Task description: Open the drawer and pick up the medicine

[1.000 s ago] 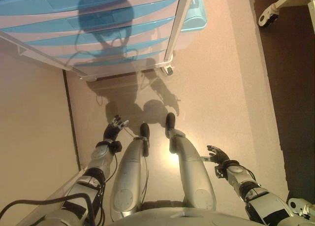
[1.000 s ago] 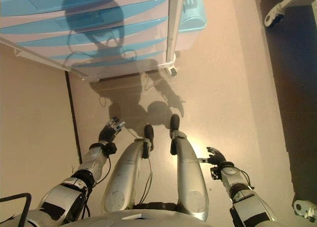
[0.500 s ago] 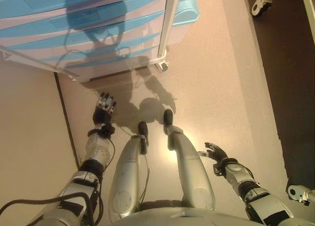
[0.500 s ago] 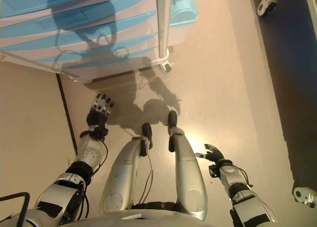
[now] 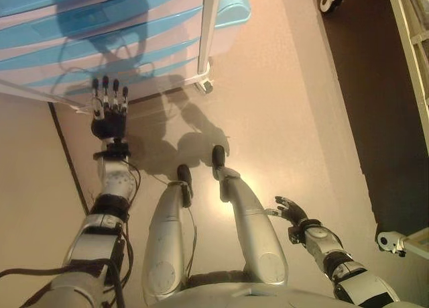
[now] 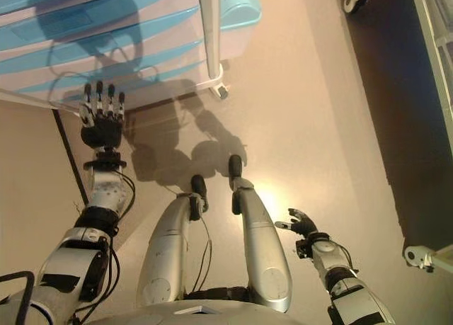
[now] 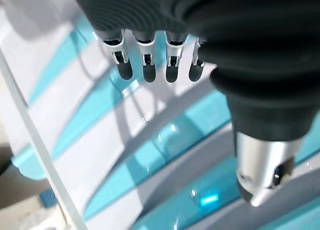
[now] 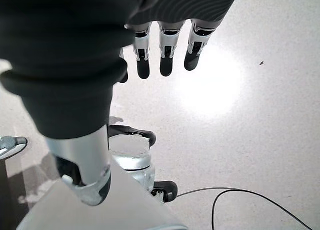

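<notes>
Drawer unit [image 5: 100, 26], blue and white fronts, sits far left on floor [image 5: 281, 120], all drawers look closed. Left hand [image 5: 109, 117] stretched up at its bottom edge, fingers straight and apart, holding nothing. Right hand [image 5: 289, 209] hangs low near right, fingers loose. No medicine visible.

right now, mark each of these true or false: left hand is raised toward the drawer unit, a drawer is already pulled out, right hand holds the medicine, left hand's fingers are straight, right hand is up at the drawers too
1. The left hand is raised toward the drawer unit. True.
2. A drawer is already pulled out. False: every blue drawer front in view sits flush and shut.
3. The right hand holds the medicine. False: it is empty, and no medicine shows in any view.
4. The left hand's fingers are straight. True, it is open.
5. The right hand is up at the drawers too. False: it hangs low at the robot's side over the floor.
</notes>
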Controlling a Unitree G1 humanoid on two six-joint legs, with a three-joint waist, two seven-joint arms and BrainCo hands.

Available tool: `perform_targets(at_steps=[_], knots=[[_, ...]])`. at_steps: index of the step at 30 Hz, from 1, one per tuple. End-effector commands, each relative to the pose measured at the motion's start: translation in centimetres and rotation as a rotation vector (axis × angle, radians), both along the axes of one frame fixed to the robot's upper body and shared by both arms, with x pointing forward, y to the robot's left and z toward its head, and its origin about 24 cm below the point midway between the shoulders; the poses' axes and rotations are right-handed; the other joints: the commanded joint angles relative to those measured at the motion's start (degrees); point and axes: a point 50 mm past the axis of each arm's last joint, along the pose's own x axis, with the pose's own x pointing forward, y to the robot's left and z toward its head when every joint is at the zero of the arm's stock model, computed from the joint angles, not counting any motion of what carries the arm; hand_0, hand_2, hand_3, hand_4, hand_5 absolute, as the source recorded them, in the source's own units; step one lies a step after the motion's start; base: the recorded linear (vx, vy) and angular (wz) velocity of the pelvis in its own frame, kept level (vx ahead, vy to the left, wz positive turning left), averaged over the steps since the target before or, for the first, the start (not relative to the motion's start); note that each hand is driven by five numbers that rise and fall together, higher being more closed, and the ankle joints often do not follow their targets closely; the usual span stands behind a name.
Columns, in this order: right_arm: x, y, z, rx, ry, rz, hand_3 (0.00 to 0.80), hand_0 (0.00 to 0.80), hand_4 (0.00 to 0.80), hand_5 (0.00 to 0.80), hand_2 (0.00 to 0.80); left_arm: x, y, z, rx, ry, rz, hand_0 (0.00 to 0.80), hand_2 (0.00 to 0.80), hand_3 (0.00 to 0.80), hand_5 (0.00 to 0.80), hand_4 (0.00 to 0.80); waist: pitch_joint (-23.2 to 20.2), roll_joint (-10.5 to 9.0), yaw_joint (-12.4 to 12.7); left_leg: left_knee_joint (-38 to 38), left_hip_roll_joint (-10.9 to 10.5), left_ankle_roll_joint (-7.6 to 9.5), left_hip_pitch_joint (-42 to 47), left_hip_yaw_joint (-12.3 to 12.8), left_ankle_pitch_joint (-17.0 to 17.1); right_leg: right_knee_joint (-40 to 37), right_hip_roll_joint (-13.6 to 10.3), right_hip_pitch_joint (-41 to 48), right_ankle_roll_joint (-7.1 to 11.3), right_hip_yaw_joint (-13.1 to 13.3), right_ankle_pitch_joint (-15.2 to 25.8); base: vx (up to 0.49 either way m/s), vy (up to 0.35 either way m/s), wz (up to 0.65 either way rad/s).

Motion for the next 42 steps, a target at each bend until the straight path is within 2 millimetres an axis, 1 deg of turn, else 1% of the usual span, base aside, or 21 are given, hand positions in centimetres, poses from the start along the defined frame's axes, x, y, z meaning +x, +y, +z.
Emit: perform_targets(at_steps=[1,5,9,11,15,19,20,21,22,27,32,37,41,42], knots=[[-3.0,0.3,-1.5,0.013,0.061,0.029,0.000,0.000,0.000,0.000,0.000,-0.4,1.3,3.0,0.040,-0.148,0.012,0.000,0.000,0.000,0.000,0.000,-3.52,0.40,0.58,-0.38,-1.53,0.28,-3.13,-0.95,2.00,2.83,-0.97,2.45,2.56,0.53,-1.60,0.000,0.000,0.00],[-3.1,1.2,-1.6,0.032,0.053,0.040,0.000,0.000,0.000,0.000,0.000,-0.1,1.0,6.0,-0.010,-0.295,-0.072,0.000,0.000,0.000,0.000,0.000,-3.34,-0.55,0.55,0.54,-1.42,0.23,-3.15,-1.08,1.48,2.36,-0.71,3.18,2.73,0.50,-1.45,0.002,-0.044,-0.03],[-3.2,1.9,-1.8,0.052,0.055,0.047,0.000,0.000,0.000,0.000,0.000,0.0,0.7,7.7,-0.053,-0.388,-0.125,0.000,0.000,0.000,0.000,0.000,-3.15,-1.70,0.62,1.02,-1.34,0.23,-2.91,-1.18,1.15,1.37,-0.51,4.30,2.92,0.38,-1.03,0.016,-0.068,0.01],[-3.4,2.1,-1.9,0.060,0.062,0.051,0.000,0.000,0.000,0.000,0.000,0.1,0.9,8.4,-0.070,-0.421,-0.136,0.000,0.000,0.000,0.000,0.000,-3.09,-2.25,0.65,1.27,-1.33,0.17,-2.80,-1.30,1.17,0.75,-0.37,4.92,3.02,0.36,-0.71,0.022,-0.065,0.04],[-3.8,2.7,-2.2,0.081,0.071,0.060,0.000,0.000,0.000,0.000,0.000,0.1,1.6,9.4,-0.082,-0.448,-0.138,0.000,0.000,0.000,0.000,0.000,-2.71,-3.28,0.74,2.25,-1.21,0.40,-2.83,-1.45,0.63,-0.11,-0.18,6.00,3.19,0.27,-0.27,0.020,-0.068,-0.01],[-4.1,3.4,-2.4,0.101,0.076,0.070,0.000,0.000,0.000,0.000,0.000,0.3,1.9,9.7,-0.054,-0.421,-0.135,0.000,0.000,0.000,0.000,0.000,-2.43,-4.00,1.00,2.93,-1.22,0.54,-2.79,-1.50,0.25,-1.11,-0.12,7.26,3.34,0.10,-0.05,0.039,-0.056,-0.04],[-4.1,3.5,-2.4,0.105,0.077,0.070,0.000,0.000,0.000,0.000,0.000,0.3,2.0,9.7,-0.050,-0.411,-0.133,0.000,0.000,0.000,0.000,0.000,-2.66,-3.75,1.20,3.16,-1.26,0.40,-2.09,-2.07,-1.50,-0.88,0.21,7.97,3.67,0.21,-1.35,0.009,-0.041,0.03],[-4.1,3.6,-2.4,0.107,0.076,0.071,0.000,0.000,0.000,0.000,0.000,0.4,2.1,9.7,-0.046,-0.407,-0.131,0.000,0.000,0.000,0.000,0.000,-2.32,-4.15,1.10,3.16,-1.25,0.60,-2.71,-1.47,0.15,-1.42,-0.02,7.75,3.37,0.08,-0.05,0.008,-0.035,0.00],[-4.1,3.7,-2.4,0.111,0.076,0.074,0.000,0.000,0.000,0.000,0.000,0.4,2.2,9.7,-0.043,-0.397,-0.132,0.000,0.000,0.000,0.000,0.000,-2.29,-4.25,1.15,3.30,-1.29,0.61,-2.68,-1.50,0.18,-1.67,0.03,8.10,3.38,0.04,-0.07,-0.085,-0.065,-0.01],[-4.3,4.3,-2.5,0.125,0.082,0.081,0.000,0.000,0.000,0.000,0.000,0.6,2.8,9.1,-0.031,-0.326,-0.125,0.000,0.000,0.000,0.000,0.000,-2.10,-4.56,1.53,4.09,-1.18,0.66,-2.38,-1.71,-0.01,-2.85,0.47,10.11,3.36,-0.21,-0.21,0.021,-0.046,0.02],[-4.4,4.8,-2.6,0.138,0.088,0.081,0.000,0.000,0.000,0.000,0.000,0.7,3.1,7.5,-0.010,-0.224,-0.113,0.000,0.000,0.000,0.000,0.000,-1.93,-4.75,2.11,4.20,-1.29,0.70,-1.95,-1.84,-0.10,-4.07,0.76,11.99,3.47,-0.50,-0.28,0.019,-0.047,0.01],[-4.8,5.3,-2.8,0.152,0.100,0.073,0.000,0.000,0.000,0.000,0.000,0.4,3.8,4.2,-0.015,-0.082,-0.093,0.000,0.000,0.000,0.000,0.000,-1.92,-4.84,3.00,4.19,-1.52,0.73,-1.23,-2.02,-0.03,-5.29,1.15,14.43,3.59,-0.83,-0.60,0.036,-0.050,0.03],[-5.3,5.6,-3.0,0.160,0.114,0.067,0.000,0.000,0.000,0.000,0.000,-0.3,4.3,1.3,-0.006,0.025,-0.077,0.000,0.000,0.000,0.000,0.000,-2.14,-4.89,3.56,4.23,-1.60,0.74,-0.52,-2.11,0.11,-6.06,1.47,16.33,3.67,-0.95,-0.90,0.056,-0.035,0.03],[-5.4,5.7,-3.1,0.161,0.117,0.067,0.000,0.000,0.000,0.000,0.000,-0.4,4.3,1.0,-0.005,0.035,-0.076,0.000,0.000,0.000,0.000,0.000,-2.20,-4.88,3.62,4.24,-1.60,0.73,-0.41,-2.12,0.17,-6.19,1.52,16.59,3.68,-0.93,-0.90,0.051,-0.022,0.03]])
